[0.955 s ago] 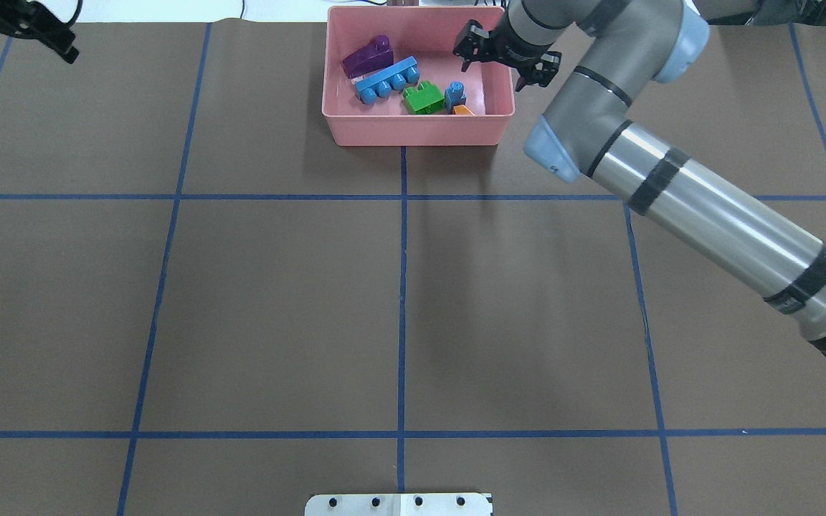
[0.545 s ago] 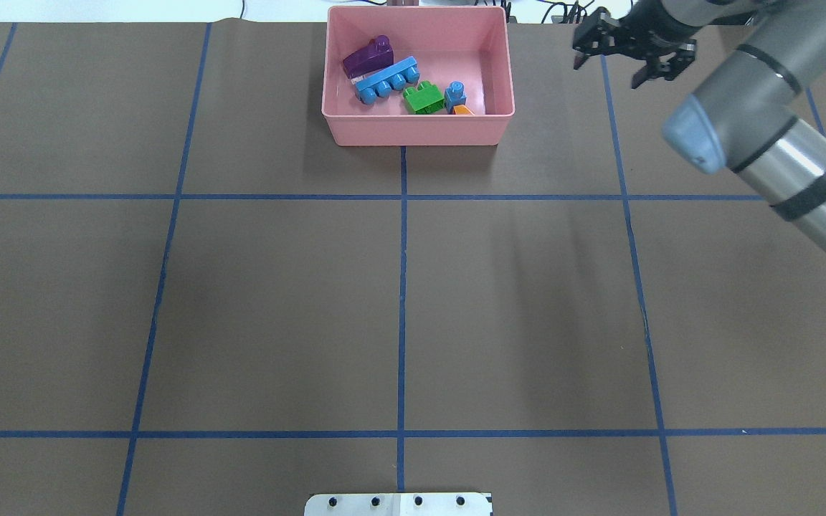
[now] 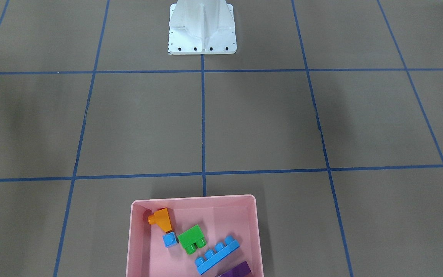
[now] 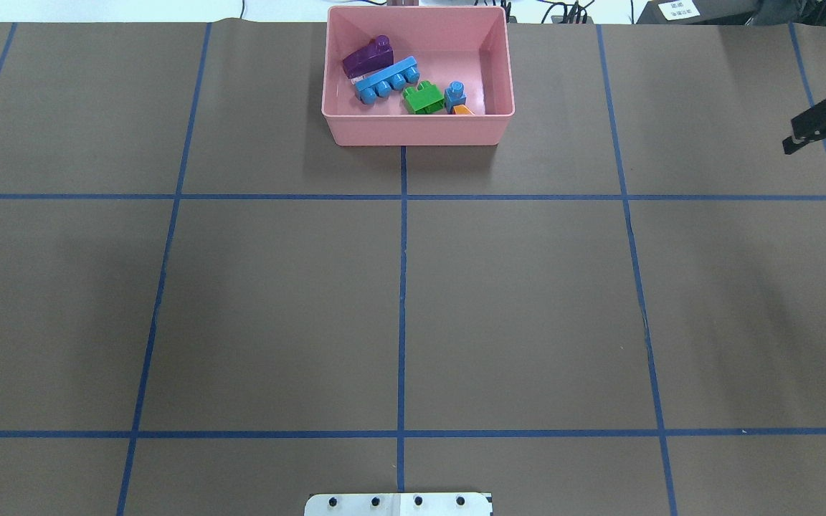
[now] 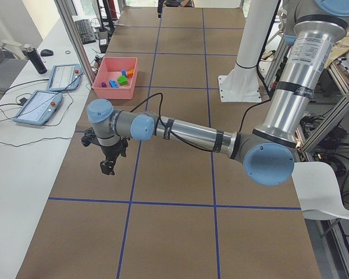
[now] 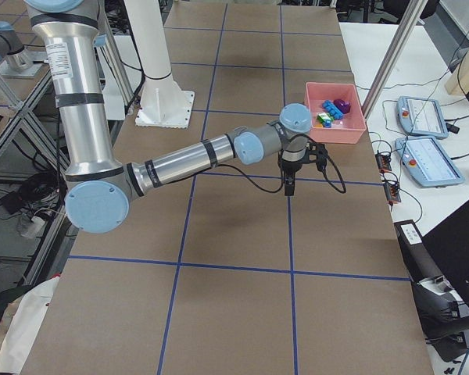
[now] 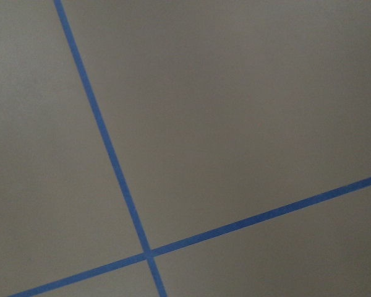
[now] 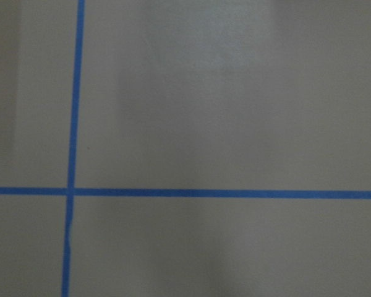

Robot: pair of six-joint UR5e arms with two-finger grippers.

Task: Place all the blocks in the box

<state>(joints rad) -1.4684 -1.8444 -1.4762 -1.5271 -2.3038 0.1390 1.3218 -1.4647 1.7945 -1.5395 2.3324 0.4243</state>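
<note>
1. Step in hand: the placing looks finished. All five blocks sit inside the box (image 4: 416,132), at the far middle of the table from the robot.
2. Inside the box: purple bar (image 4: 368,57) at the far left, with the long blue bar (image 4: 387,80) right beside it. The green brick (image 4: 424,98) is in the middle. The tiny blue cube (image 4: 455,93) and orange brick (image 4: 462,110) are on the right, by the near wall.
3. Right gripper (image 4: 819,143): off at the right edge of the overhead view, well apart from the box. Its fingers are spread with nothing between them.
4. Left gripper (image 5: 107,165): it shows only in the left side view, hanging over the table and pointing down, well apart from the box. The fingers are open with nothing between them.
5. Next move, my guess: no more picks are needed. The arms only have to park, keeping away from the box so they don't nudge it.
6. Around: blue tape grid (image 4: 402,287) on the brown table cover and the white base plate (image 3: 202,42) at the robot's side. Neither lies in any path.
7. Both wrist cameras show only cover and tape lines.
</note>
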